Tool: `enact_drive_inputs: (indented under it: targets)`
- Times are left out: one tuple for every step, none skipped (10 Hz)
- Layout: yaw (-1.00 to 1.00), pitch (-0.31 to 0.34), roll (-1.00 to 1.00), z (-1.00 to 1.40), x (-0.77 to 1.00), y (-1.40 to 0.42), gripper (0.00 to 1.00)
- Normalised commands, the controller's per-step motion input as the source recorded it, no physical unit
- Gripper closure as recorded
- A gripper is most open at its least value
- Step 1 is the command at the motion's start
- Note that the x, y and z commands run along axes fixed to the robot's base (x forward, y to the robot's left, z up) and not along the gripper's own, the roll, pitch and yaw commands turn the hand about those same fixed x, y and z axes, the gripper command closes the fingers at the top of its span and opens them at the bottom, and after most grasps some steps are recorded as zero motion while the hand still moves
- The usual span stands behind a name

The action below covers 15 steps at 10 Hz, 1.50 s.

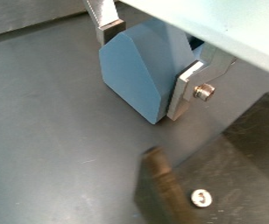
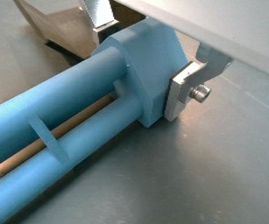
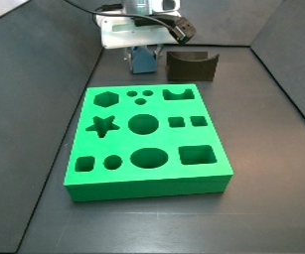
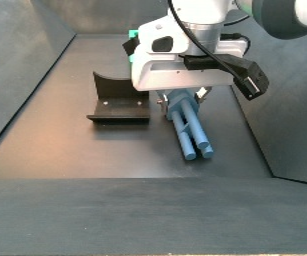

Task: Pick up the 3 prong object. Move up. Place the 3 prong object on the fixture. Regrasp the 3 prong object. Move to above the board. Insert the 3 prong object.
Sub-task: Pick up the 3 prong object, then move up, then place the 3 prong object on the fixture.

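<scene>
The 3 prong object (image 1: 137,74) is a light blue piece with a flat, pointed base and long round prongs (image 2: 54,140). It lies low over the dark floor, prongs stretched out along it (image 4: 189,130). My gripper (image 1: 145,66) is shut on its base, one silver finger (image 1: 186,92) flat against each side; this shows in both wrist views (image 2: 144,59). In a side view the gripper (image 3: 143,50) is behind the green board (image 3: 148,186), just beside the dark fixture (image 3: 191,65). The fixture (image 4: 116,103) stands close to the piece.
Dark walls enclose the floor on the sides and back (image 3: 62,60). The fixture's base plate with a screw (image 1: 201,198) lies close under the gripper in a wrist view. The board's cut-outs include a star (image 3: 101,126) and three small holes (image 3: 140,95).
</scene>
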Motion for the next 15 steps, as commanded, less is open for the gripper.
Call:
enact_drive_inputs:
  targets:
    - [0.0, 0.0, 0.0, 0.0, 0.0, 0.0, 1.0]
    - [0.0, 0.0, 0.0, 0.83, 0.0, 0.0, 1.0]
    - [0.03, 0.028, 0.0, 0.75, -0.05, 0.07, 1.0]
    - [0.03, 0.031, -0.01, 0.64, -0.04, 0.05, 1.0]
    - [0.02, 0.033, -0.01, 0.55, -0.03, 0.03, 1.0]
    - [0.02, 0.038, -0.02, 0.3, -0.02, 0.02, 1.0]
    - [0.02, 0.036, -0.03, 0.2, -0.02, 0.01, 1.0]
    - [0.0, 0.0, 0.0, 1.0, 0.0, 0.0, 1.0]
    - [0.0, 0.006, 0.0, 1.0, 0.0, 0.0, 1.0]
    - [0.0, 0.026, -0.01, 1.0, -0.01, -0.01, 1.0]
    - [0.0, 0.028, -0.01, 1.0, -0.01, -0.01, 1.0]
    - [0.0, 0.033, -0.02, 1.0, -0.02, -0.01, 1.0]
    - [0.0, 0.032, -0.03, 1.0, -0.02, -0.01, 1.0]
    - [0.01, 0.031, -0.03, 1.0, -0.02, -0.01, 1.0]
    - [0.01, 0.032, -0.04, 0.92, -0.02, -0.01, 1.0]
